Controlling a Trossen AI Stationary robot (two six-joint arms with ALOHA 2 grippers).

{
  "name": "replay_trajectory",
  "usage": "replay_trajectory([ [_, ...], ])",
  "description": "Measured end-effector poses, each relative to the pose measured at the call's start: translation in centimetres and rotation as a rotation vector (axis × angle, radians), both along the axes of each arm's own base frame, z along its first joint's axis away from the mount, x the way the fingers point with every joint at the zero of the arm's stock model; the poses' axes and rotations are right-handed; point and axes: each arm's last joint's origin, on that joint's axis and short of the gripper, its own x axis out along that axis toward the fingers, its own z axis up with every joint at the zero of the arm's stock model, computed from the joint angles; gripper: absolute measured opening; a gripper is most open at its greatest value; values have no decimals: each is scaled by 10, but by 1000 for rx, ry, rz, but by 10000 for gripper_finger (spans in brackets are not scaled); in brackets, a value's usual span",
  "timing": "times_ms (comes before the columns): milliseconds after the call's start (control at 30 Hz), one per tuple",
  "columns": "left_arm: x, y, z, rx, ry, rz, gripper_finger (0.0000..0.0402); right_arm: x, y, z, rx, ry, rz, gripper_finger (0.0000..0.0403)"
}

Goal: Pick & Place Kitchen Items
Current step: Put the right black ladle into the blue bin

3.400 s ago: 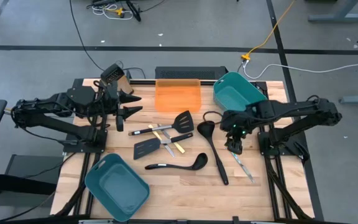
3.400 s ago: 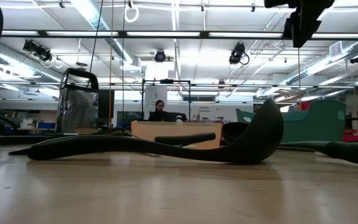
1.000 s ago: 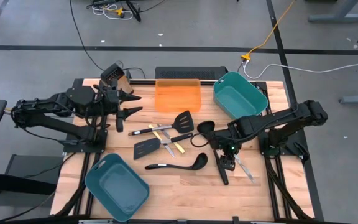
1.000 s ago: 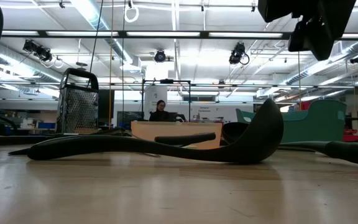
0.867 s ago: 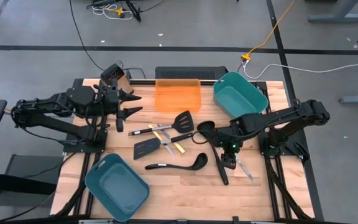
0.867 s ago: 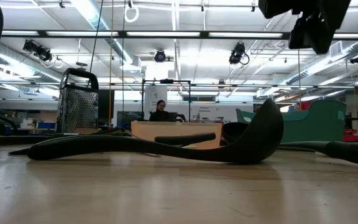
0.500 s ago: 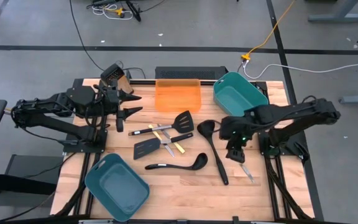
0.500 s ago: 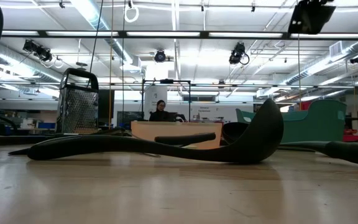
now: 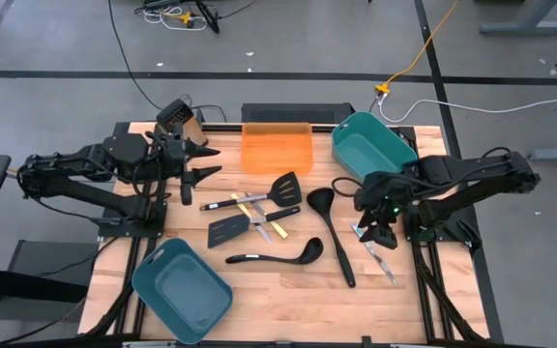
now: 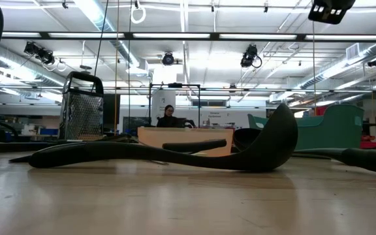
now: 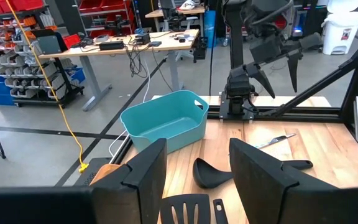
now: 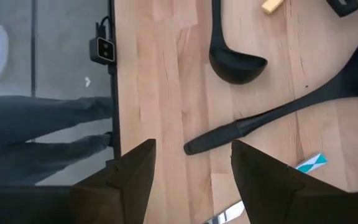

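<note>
Right tool (image 9: 374, 235) fingers apart, empty, hovering over slim silver cutlery (image 9: 379, 261) near worktop's right edge. Cutlery thin, stiff, slippery, lies flat: pinch across mid-handle. Left tool (image 9: 199, 160) apart, waiting at far-left corner.

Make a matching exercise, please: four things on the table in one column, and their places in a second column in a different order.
Things:
1. orange tray
2. grater
3. right gripper
4. front bin

Places:
A. near left corner
B. above the silver cutlery
C. far edge, middle
D. far left corner

Pairs: 1-C, 2-D, 3-B, 4-A
</note>
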Motion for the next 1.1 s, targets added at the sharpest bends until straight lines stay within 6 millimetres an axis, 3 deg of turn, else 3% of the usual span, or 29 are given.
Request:
replay_trajectory([
  [1100, 0, 0, 0, 0, 0, 0, 181, 5, 1, 4, 20, -69, -17, 215],
])
